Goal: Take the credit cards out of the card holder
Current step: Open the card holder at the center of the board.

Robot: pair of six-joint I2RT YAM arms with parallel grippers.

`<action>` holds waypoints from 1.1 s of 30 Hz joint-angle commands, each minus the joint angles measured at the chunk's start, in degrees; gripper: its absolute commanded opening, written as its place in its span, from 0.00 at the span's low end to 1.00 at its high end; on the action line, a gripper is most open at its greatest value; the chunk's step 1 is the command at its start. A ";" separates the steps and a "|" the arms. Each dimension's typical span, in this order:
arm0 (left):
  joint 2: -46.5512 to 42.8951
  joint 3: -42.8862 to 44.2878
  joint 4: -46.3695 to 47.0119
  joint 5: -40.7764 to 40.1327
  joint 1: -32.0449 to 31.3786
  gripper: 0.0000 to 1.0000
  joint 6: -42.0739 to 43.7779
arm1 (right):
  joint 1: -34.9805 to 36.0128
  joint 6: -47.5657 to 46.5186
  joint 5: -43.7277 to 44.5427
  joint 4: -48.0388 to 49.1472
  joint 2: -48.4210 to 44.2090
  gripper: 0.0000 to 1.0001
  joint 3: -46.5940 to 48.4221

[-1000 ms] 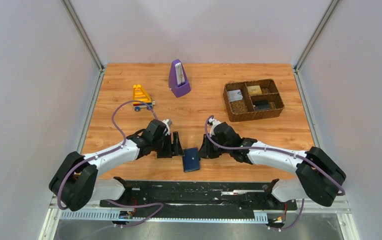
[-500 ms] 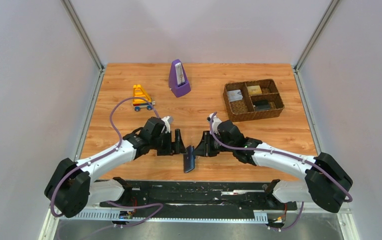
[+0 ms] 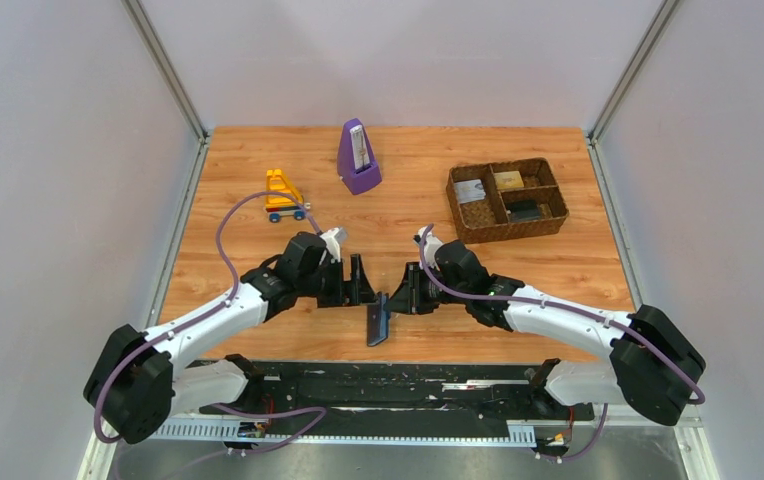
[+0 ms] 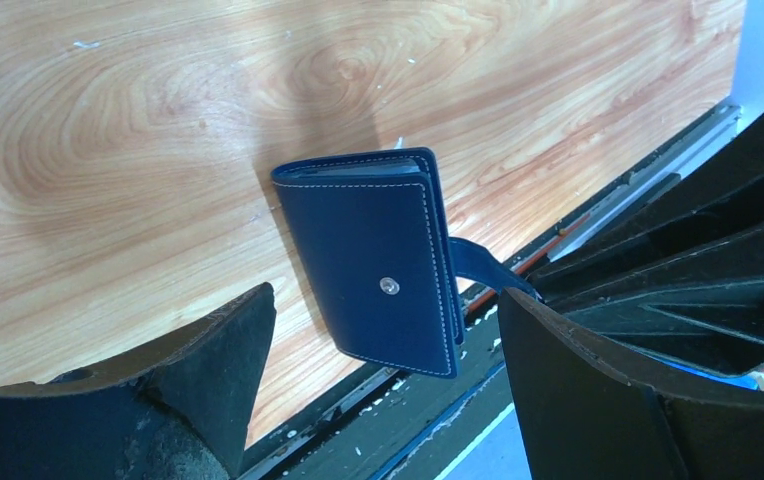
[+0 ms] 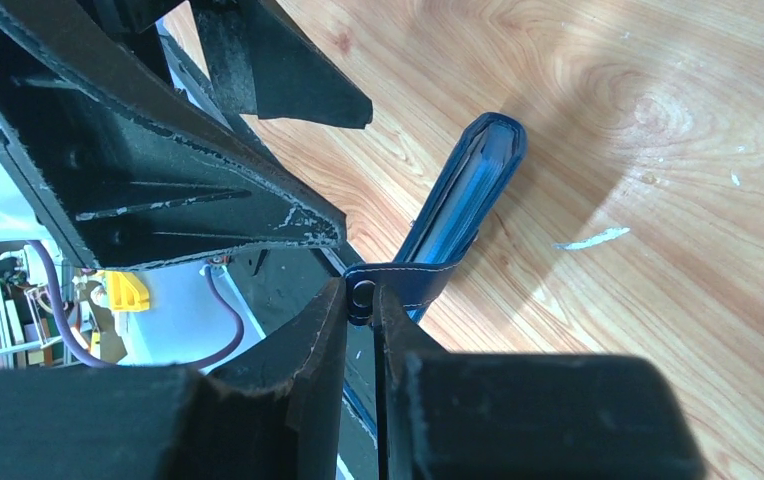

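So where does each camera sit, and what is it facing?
Top external: above and behind the bases, looking down at the table; left arm and right arm show.
Left wrist: faces the card holder, framed by the open left gripper.
Right wrist: faces the right gripper pinching the card holder's strap.
All share the card holder.

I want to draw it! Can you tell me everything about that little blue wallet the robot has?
The dark blue leather-look folding card holder is closed like a little book, with pale stitching along its edges and a silver snap stud on its cover. Blue-grey pages show at its end. It is tipped up on edge near the wooden table's front. The right tool pinches its unsnapped strap; the open left tool does not touch it.
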 commanded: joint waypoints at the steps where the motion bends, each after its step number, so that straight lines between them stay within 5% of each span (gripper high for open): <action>1: -0.53 0.17 3.53 3.21 -0.32 0.90 -0.79 | -0.10 0.88 -1.59 4.33 -0.18 0.00 2.03; 11: 2.39 -0.07 5.23 4.51 -0.34 0.87 -0.89 | -0.10 0.94 -1.84 4.66 -1.40 0.00 1.97; 19: 3.03 0.04 1.74 0.80 -0.32 0.70 0.20 | -0.15 1.12 -0.56 4.50 -2.19 0.00 0.02; 33: 4.88 -0.12 4.40 1.95 -0.38 0.73 0.10 | -0.15 0.84 -1.72 5.12 -1.86 0.00 0.68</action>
